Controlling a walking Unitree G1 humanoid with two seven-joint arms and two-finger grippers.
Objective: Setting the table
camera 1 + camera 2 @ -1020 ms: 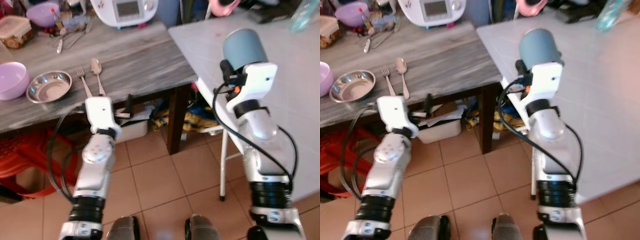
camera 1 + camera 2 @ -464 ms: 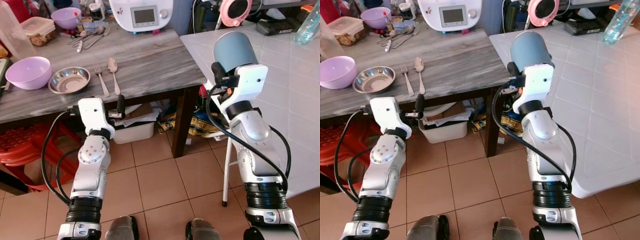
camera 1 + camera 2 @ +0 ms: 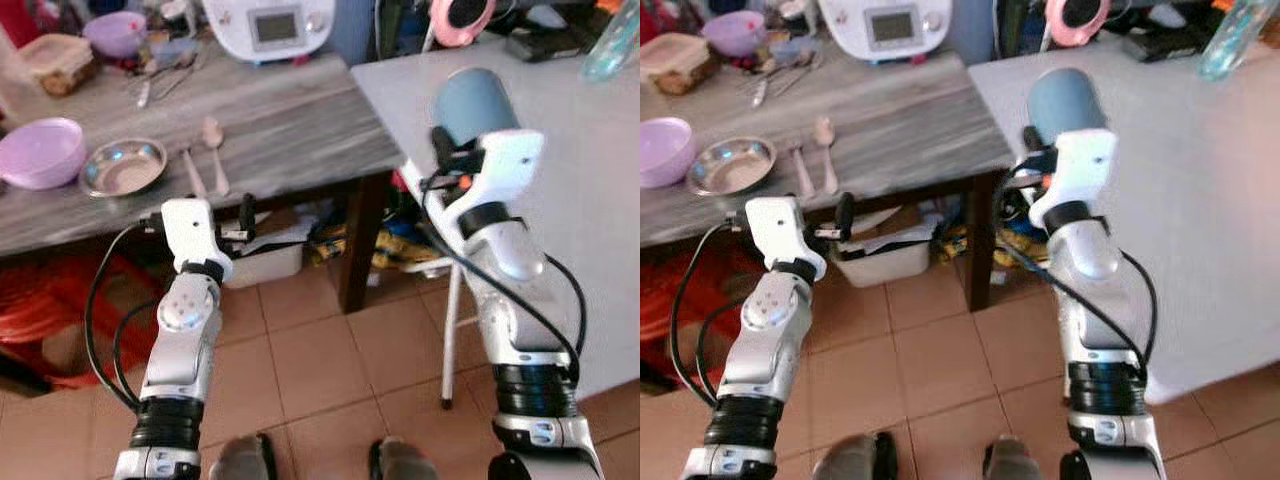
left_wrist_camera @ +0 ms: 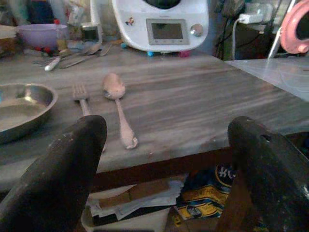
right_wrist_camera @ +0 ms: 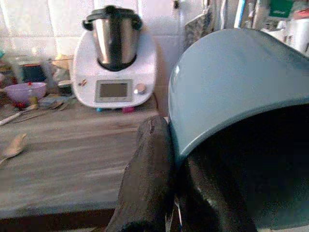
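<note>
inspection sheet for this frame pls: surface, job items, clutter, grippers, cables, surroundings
Surface: grey wood-grain table; white tiled table to its right.
Job's things: round steel dish, with a metal fork and metal spoon lying side by side to its right; lilac plastic bowl left of the dish; blue-grey cup, tilted.
Clutter: white kitchen machine, loose cutlery, small purple bowl and lidded food tub at the table's back.
Grippers: left gripper open, low before the table edge; right gripper shut on the cup's rim.
Cables: black cables loop along both silver arms.
Surroundings: terracotta floor tiles; white storage box and bags under the table.
</note>
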